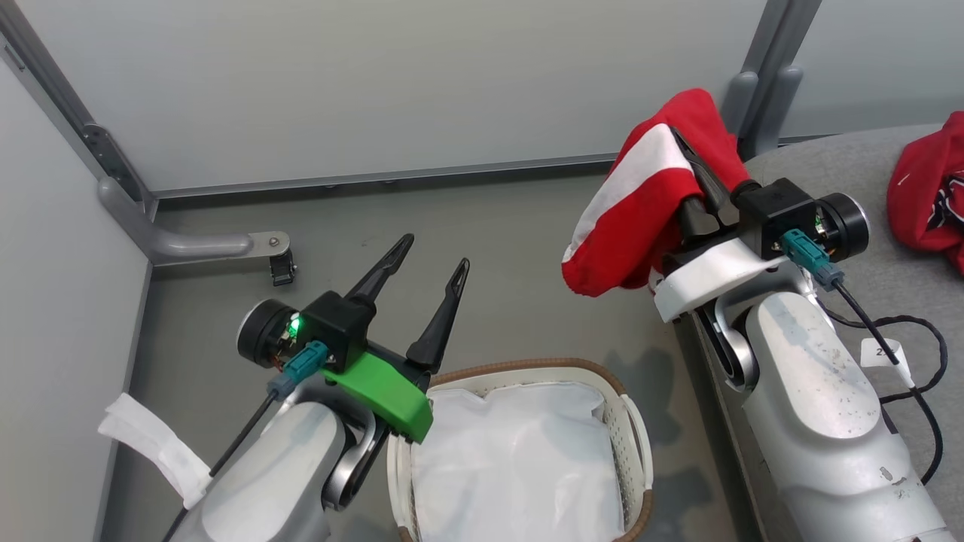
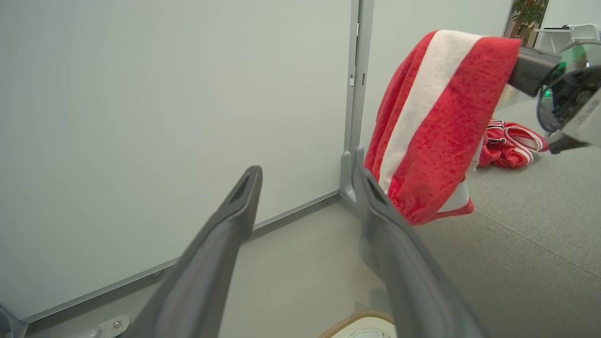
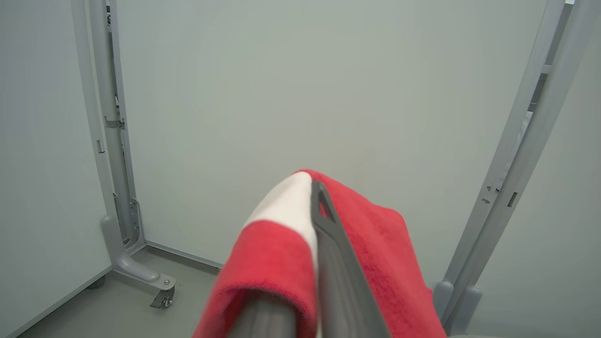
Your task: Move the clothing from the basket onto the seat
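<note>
Much of the grey seat point(image 1: 926, 301) lies bare beside the red garment point(image 1: 930, 196) already on it, so I would carry the load well inboard of the rounded edge. The basket point(image 1: 520, 370) holds just its white liner point(image 1: 520, 452), with the left gripper point(image 1: 435, 252) spread wide and empty above its rim. The right gripper point(image 1: 687, 154) is clamped on a red, white-striped garment point(image 1: 640, 218) hanging beside the seat's edge; best lower it until it slumps, then release.
</note>
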